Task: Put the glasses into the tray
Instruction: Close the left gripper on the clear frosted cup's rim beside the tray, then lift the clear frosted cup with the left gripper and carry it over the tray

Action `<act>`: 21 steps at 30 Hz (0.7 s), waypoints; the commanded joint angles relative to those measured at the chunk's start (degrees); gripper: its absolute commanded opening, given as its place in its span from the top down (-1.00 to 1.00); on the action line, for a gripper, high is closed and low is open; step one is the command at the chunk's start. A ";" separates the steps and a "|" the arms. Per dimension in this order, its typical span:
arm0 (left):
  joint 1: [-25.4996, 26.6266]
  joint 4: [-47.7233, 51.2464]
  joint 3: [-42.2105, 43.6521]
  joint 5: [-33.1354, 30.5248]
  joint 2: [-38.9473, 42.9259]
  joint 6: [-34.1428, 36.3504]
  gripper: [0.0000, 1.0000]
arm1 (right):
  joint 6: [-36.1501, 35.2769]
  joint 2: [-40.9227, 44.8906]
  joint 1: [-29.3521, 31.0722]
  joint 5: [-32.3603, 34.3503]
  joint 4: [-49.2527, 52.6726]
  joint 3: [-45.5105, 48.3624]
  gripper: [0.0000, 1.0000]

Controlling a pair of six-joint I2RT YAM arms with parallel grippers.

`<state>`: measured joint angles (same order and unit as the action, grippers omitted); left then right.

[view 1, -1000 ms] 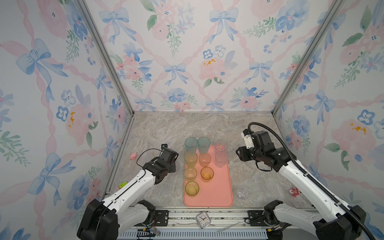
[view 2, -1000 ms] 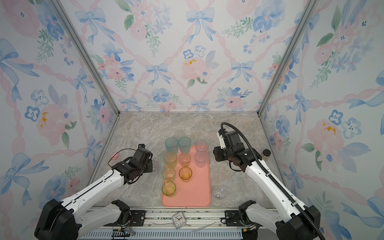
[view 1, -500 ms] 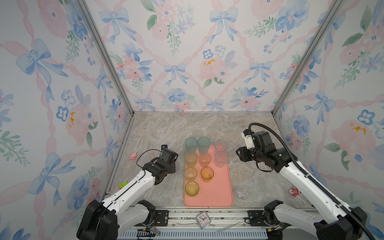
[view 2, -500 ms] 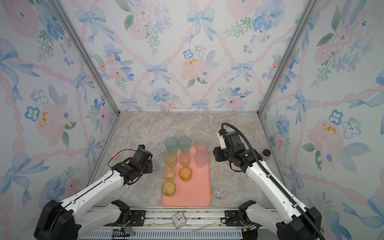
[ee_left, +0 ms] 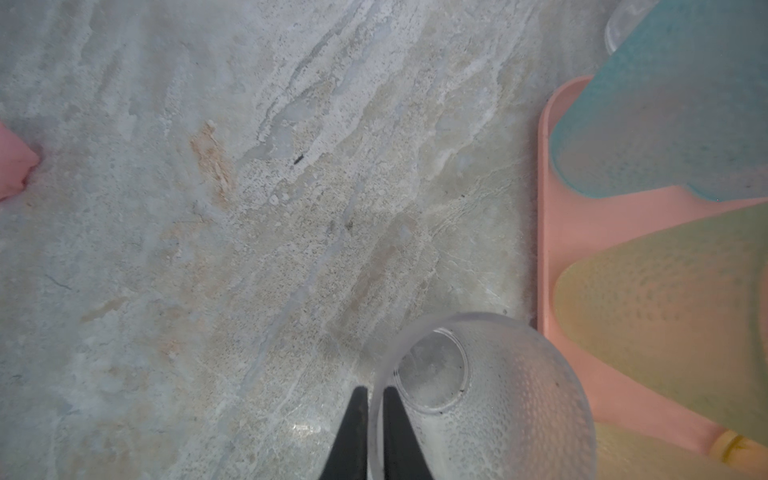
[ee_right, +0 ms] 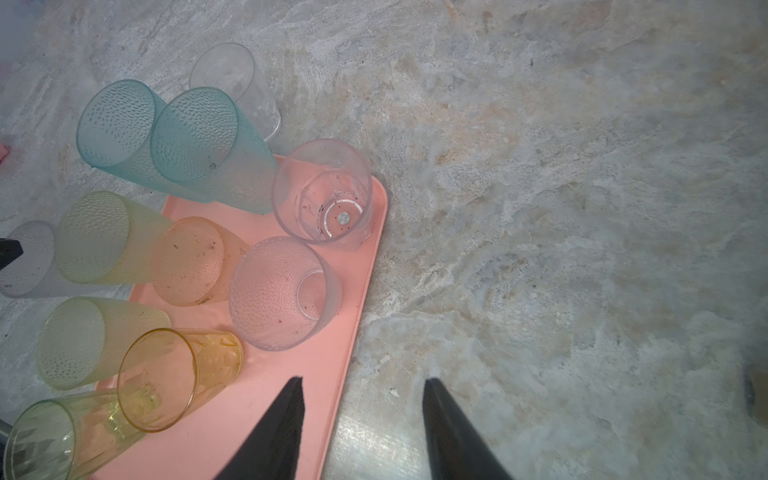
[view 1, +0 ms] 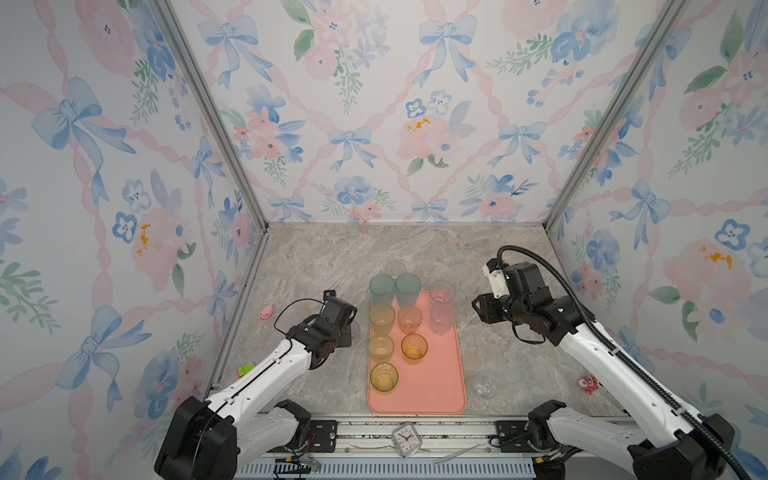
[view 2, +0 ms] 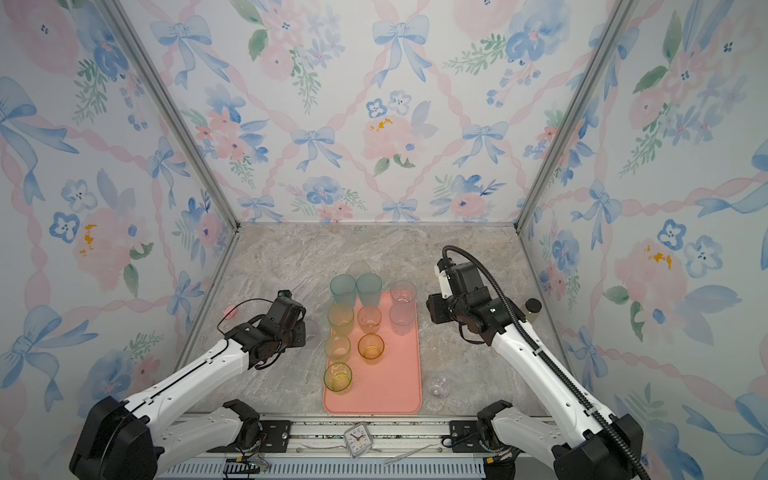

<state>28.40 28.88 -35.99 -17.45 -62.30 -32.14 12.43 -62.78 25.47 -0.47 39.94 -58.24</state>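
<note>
Most glasses (view 1: 414, 345) stand in the tray (view 1: 432, 386), a lone glass (ee_left: 490, 395) just left (a small glass (view 1: 484, 386) right).

Bright, even, diffuse light fills both top views, with only faint, soft shadows on the table (view 1: 332, 257); the walls (view 1: 124, 166) splay and stretch toward the edges. The wrist views are softer and hazy: the near clear glass (ee_left: 498, 395) and teal glass (ee_left: 665, 116) are out of focus, and a small glare patch shines on the table in each.

White links, black joints; ribbed black cable (view 1: 559, 277) on the right arm (view 1: 615, 363), thin wire (view 1: 291, 305) on the left arm (view 1: 266, 374); left gripper (ee_left: 372, 432) and right gripper (ee_right: 361, 432) black, tapered
</note>
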 commanded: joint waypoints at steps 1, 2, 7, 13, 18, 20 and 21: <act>-0.41 1.17 0.17 0.64 -0.37 0.65 0.83 | 0.03 0.84 -0.51 -0.15 0.31 0.28 0.00; -0.44 1.17 0.22 0.65 -0.42 0.71 0.85 | 0.05 0.89 -0.51 -0.16 0.25 0.26 0.00; -0.45 1.17 0.26 0.61 -0.28 0.98 0.95 | 0.06 0.80 -0.49 -0.19 0.31 0.32 0.00; -0.46 1.26 -0.66 -0.13 1.58 1.44 1.00 | 0.14 0.64 -0.47 0.02 0.40 0.42 0.00; -0.49 2.13 -2.67 -0.71 4.02 2.32 1.00 | 0.49 0.00 -0.50 1.68 0.57 0.47 0.00; -0.45 2.31 -3.52 -0.57 4.90 2.85 1.00 | 0.84 -0.35 -0.60 2.36 0.49 0.66 0.00; -0.43 2.45 -4.05 -0.64 5.45 3.05 1.00 | 1.06 -0.63 -0.62 2.78 0.57 0.51 0.00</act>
<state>28.36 30.61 -37.41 -17.32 -58.61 -30.65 12.62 -62.92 25.47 0.62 39.94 -58.24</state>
